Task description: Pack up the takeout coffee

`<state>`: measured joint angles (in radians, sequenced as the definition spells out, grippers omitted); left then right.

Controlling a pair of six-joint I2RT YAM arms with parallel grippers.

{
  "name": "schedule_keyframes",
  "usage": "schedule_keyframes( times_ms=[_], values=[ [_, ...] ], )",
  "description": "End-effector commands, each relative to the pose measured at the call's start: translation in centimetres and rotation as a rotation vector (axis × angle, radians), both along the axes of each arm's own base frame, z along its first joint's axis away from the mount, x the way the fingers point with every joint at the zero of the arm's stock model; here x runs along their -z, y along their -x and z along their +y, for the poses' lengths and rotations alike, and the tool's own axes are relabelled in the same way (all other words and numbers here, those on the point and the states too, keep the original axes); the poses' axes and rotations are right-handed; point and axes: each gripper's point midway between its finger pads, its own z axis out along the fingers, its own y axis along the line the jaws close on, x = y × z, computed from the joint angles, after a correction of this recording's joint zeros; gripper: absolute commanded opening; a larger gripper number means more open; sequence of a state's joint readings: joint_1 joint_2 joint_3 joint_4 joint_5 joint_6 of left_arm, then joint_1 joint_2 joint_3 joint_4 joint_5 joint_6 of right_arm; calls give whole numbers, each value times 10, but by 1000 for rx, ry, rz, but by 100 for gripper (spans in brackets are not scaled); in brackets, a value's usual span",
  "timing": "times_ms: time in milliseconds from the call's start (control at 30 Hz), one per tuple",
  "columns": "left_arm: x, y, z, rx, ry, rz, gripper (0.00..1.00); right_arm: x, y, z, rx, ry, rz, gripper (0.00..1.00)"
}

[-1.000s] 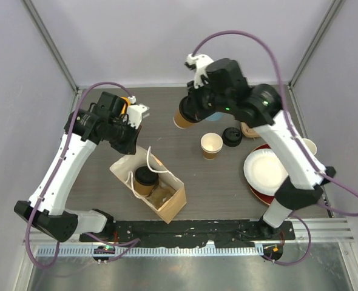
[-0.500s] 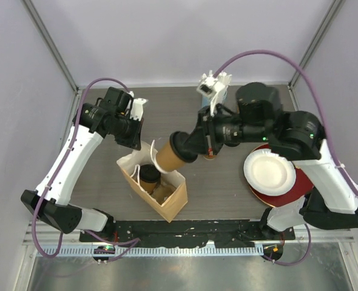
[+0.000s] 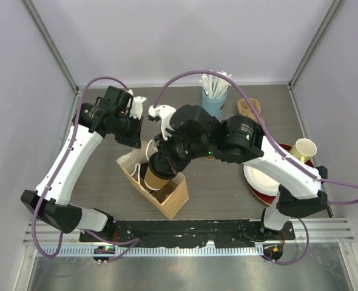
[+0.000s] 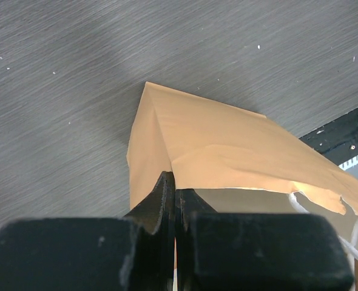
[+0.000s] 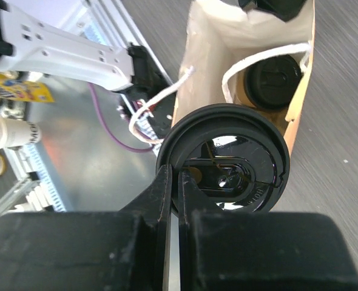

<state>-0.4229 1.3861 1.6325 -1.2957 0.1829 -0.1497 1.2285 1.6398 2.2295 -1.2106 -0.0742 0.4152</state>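
Observation:
A kraft-brown paper bag [image 3: 174,200] with white string handles stands open at the front centre. My left gripper [image 3: 134,139] is shut on the bag's back rim, which shows pinched between its fingers in the left wrist view [image 4: 175,182]. My right gripper [image 3: 161,159] is shut on the rim of a kraft coffee cup [image 3: 153,178] with a black lid [image 5: 227,159], held tilted in the bag's mouth. A second lidded coffee cup [image 5: 273,77] sits inside the bag [image 5: 206,42], below the held one.
A light-blue cup of white straws [image 3: 214,97] and a brown pulp cup [image 3: 249,108] carrier stand at the back. White plates on a red plate [image 3: 267,176] and a pale yellow cup [image 3: 304,148] are at the right. The black base rail [image 3: 191,229] runs along the front.
My right arm swung the lidded cup from the back middle of the table leftward and down into the bag's mouth. My left gripper kept its hold on the bag's rim.

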Motion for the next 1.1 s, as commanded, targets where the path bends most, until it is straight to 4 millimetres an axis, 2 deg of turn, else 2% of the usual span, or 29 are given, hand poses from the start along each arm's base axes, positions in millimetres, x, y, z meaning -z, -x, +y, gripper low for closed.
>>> schedule_keyframes(
  times_ms=[0,133,333,433,533,633,700,800,867,933,1000,1067],
  values=[
    [-25,-9,1,-33,34,-92,0,16,0,-15,56,145,-109,1],
    [-27,-9,6,-68,28,-91,0,44,-3,-13,71,277,-163,1],
    [-25,-6,5,-100,42,-61,0,65,-10,-5,39,338,-206,1],
    [-27,-5,0,-94,68,-53,0,86,-8,-4,21,401,-188,1],
    [-23,-3,-3,-94,79,-34,0,95,-8,3,2,398,-188,1],
    [-21,0,-3,-95,84,-18,0,97,-10,9,-14,399,-205,1],
    [-20,1,-2,-97,77,-18,0,98,-10,4,-23,425,-216,1],
    [-13,1,4,-110,50,-16,0,83,-3,2,-36,379,-239,1],
    [-11,3,5,-116,54,-6,0,78,7,-4,-58,344,-229,1],
    [-12,2,5,-118,55,-11,0,82,15,-13,-87,352,-227,1],
    [-13,0,7,-118,45,-22,0,81,18,-17,-95,354,-230,1],
    [-11,-2,11,-122,24,-28,0,68,20,-21,-97,310,-238,1]
  ],
)
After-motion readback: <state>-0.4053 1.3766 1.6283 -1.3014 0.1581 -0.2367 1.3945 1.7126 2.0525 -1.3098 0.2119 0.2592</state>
